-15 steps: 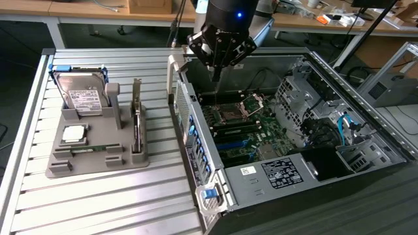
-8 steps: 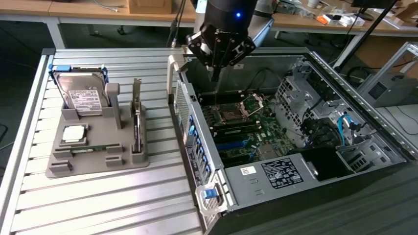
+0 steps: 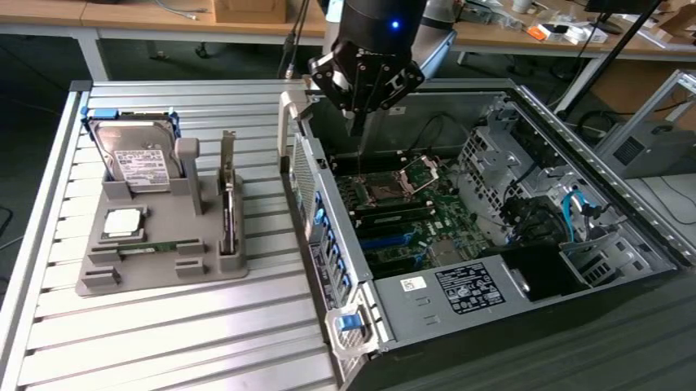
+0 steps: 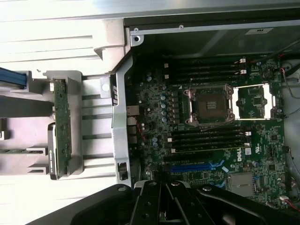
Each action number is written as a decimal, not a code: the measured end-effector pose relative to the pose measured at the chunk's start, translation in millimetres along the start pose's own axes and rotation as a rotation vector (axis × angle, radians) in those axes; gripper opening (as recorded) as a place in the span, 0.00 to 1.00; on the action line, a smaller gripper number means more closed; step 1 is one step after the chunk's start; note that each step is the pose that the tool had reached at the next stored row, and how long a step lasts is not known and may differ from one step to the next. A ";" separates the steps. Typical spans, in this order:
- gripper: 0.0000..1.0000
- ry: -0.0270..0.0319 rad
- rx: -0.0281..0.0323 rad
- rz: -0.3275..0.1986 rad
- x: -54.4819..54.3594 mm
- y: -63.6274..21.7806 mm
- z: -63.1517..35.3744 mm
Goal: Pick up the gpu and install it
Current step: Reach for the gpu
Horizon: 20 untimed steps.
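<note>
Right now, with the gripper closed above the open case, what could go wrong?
1. The gripper is shut and empty over the motherboard, while the gpu stands in the gray holder; a descent here could strike the CPU socket.
2. The hard drive stands near the gpu in that holder, so a grasp there might bump it.

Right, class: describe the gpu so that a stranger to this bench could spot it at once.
Left of the open computer case in the exterior view sits a grey holder. The gpu stands on edge along the holder's side nearest the case. Unlike the boxy hard drive and the low-standing memory stick, it is thin, with an upright silver bracket.
</note>
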<state>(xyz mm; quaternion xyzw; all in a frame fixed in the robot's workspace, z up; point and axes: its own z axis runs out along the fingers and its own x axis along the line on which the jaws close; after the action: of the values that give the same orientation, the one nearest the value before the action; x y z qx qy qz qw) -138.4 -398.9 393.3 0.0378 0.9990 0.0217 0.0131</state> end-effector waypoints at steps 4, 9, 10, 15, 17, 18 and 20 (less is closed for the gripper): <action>0.11 0.0000 0.0000 0.000 0.9 -0.1 0.0; 0.11 0.0000 0.0000 0.000 2.6 -0.2 -0.1; 0.11 0.0000 0.0001 0.000 2.9 -0.2 -0.1; 0.11 0.0000 0.0000 0.000 4.2 -0.3 -0.1; 0.11 0.0000 0.0000 0.000 4.7 -0.3 -0.1; 0.11 0.0000 0.0000 0.000 4.9 -0.4 -0.1; 0.11 0.0000 0.0000 0.000 5.4 -0.4 -0.1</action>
<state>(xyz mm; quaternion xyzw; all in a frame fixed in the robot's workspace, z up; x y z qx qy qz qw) -143.9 -398.9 393.3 0.0379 0.9990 0.0217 0.0131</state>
